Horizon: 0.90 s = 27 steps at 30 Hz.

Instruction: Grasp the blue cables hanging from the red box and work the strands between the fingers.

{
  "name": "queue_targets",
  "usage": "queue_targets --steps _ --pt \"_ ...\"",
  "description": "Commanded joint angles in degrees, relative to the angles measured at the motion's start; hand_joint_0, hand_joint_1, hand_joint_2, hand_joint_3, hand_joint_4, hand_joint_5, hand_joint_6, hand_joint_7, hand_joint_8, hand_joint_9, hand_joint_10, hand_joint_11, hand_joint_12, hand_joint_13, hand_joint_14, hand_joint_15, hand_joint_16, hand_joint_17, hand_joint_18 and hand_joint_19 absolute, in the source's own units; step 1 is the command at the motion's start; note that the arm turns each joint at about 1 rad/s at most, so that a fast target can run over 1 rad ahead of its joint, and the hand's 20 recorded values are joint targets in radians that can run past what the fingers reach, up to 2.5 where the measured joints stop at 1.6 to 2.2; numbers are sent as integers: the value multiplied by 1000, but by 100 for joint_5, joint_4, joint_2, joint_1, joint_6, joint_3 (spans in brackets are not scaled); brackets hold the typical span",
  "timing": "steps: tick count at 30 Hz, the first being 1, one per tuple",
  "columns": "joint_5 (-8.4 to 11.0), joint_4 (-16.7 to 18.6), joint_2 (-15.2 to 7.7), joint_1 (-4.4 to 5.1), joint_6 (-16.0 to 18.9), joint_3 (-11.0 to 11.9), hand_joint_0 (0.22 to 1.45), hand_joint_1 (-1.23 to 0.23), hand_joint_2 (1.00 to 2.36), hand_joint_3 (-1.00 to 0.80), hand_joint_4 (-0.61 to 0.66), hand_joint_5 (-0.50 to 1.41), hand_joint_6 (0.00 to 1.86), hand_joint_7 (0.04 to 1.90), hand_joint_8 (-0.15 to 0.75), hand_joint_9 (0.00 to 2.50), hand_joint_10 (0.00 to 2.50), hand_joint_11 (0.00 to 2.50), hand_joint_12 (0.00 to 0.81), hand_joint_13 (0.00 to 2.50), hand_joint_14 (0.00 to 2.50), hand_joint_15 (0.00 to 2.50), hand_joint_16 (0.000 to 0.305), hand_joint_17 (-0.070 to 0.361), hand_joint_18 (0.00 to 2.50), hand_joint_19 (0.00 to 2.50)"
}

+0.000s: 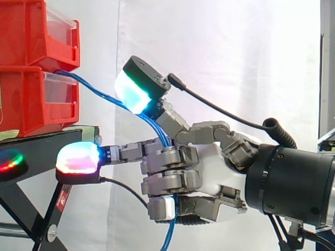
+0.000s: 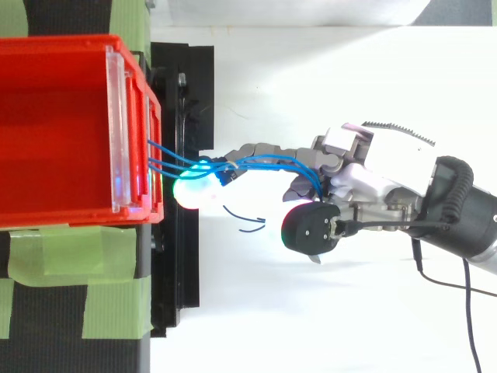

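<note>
Item, as I logged it: robot hand (image 1: 214,167) curled round blue cables (image 2: 268,162) from red bins (image 1: 31,99); black stand (image 1: 36,141) just beside a fingertip.

Glossy red plastic bins (image 1: 36,63), smooth blue cables (image 2: 264,162), matt black stand (image 2: 182,256)

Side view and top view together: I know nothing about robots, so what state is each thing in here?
black stand: standing, carries both bins.
lower red bin: upright on the stand.
upper red bin: upright, stacked on the lower one.
blue cables: come out at the front where the bins meet, pass between the fingers of the hand, dangle below it.
hand: half closed, fingers curled round the cables.
</note>
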Motion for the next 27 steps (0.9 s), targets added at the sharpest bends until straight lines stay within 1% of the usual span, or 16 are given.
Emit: queue_targets --steps 1,4,7,12,13,16,17,18,19,21,23,24,25,27 --pt "8 -19 0 -7 -37 22 779 -554 1001 -1000 413 231 14 925 532 1590 2500 2500 702 1932 2500 1712 239 179 2384 757" --pt "17 -2 0 2 -46 22 781 -562 1000 -1000 409 225 14 1003 530 1593 2500 2500 694 1931 2500 1737 237 178 2380 759" --pt "17 -28 0 -7 -64 57 782 -565 1000 -999 390 215 14 1067 525 1592 2500 2500 702 1935 2500 1724 238 179 2379 756" --pt "26 -292 0 -7 -213 145 785 -578 1000 -994 366 206 12 1164 517 1587 2500 2500 695 1928 2500 1726 233 175 2371 765" --pt "26 -459 0 2 -284 224 785 -578 1000 -997 367 209 11 1186 523 1590 2500 2500 694 1927 2500 1724 235 176 2372 763" --pt "26 -713 0 2 -336 312 785 -581 1000 -996 364 210 8 1202 517 1586 2500 2500 696 1924 2500 1740 236 177 2368 760" --pt "26 -819 0 2 -345 338 785 -581 1000 -995 365 209 9 1205 517 1586 2500 2500 693 1923 2500 1721 236 177 2368 760" --pt "26 -1012 0 10 -354 391 786 -581 1000 -1000 363 210 8 1206 518 1584 2500 2500 693 1923 2500 1720 232 174 2359 786" --pt "26 -1083 0 2 -363 426 784 -583 1000 -992 363 210 9 1205 516 1583 2500 2500 686 1919 2500 1723 235 176 2366 760" --pt "26 -1390 0 10 -363 567 785 -584 1000 -996 361 210 9 1208 516 1582 2500 2500 686 1916 2500 1718 233 175 2360 753" --pt "26 -1566 0 2 -363 646 785 -584 1000 -993 366 210 9 1212 518 1582 2500 2500 686 1916 2500 1719 230 173 2358 763" --pt "35 -1715 0 10 -363 690 785 -584 1000 -993 365 210 9 1212 518 1581 2500 2500 686 1916 2500 1719 234 175 2361 756" --pt "26 -1953 0 2 -371 716 784 -584 1000 -991 362 211 8 1209 516 1580 2500 2500 686 1918 2500 1726 232 174 2359 758" --pt "17 -2111 0 10 -380 734 784 -584 1000 -992 366 211 7 1214 517 1580 2500 2500 685 1917 2500 1714 233 174 2356 780"
